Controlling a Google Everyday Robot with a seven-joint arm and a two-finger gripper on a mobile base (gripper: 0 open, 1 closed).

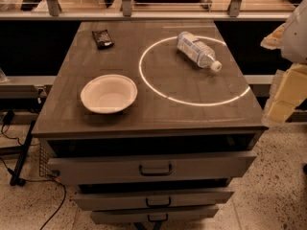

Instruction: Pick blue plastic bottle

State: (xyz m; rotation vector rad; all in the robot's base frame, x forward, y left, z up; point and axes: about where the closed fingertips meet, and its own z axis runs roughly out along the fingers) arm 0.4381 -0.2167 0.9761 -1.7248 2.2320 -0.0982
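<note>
The blue plastic bottle (198, 51) is lying on its side on the dark cabinet top (192, 116), back-right part of the surface. Its white cap points toward the front-right corner and the pale label wraps the fatter end further back. It sits inside a bright ring of light (140, 68) drawn on the top, close to the ring's far edge, and nothing is touching it.

The gripper (288, 92) is way over at the right edge of the view, a pale cream blocky shape only partly in shot, off the side of the cabinet and well apart from the bottle. It's fully open. It's got no hold on the bottle, that much is clear.

Other stuff up there: a white bowl (109, 94) upright near the front-left, just outside the ring, and a small dark packet (102, 38) at the back-left. Below the top there are three drawers with handles, the top drawer (155, 169) sticking out a bit. A black cable (53, 210) trails across the speckled floor on the left
</note>
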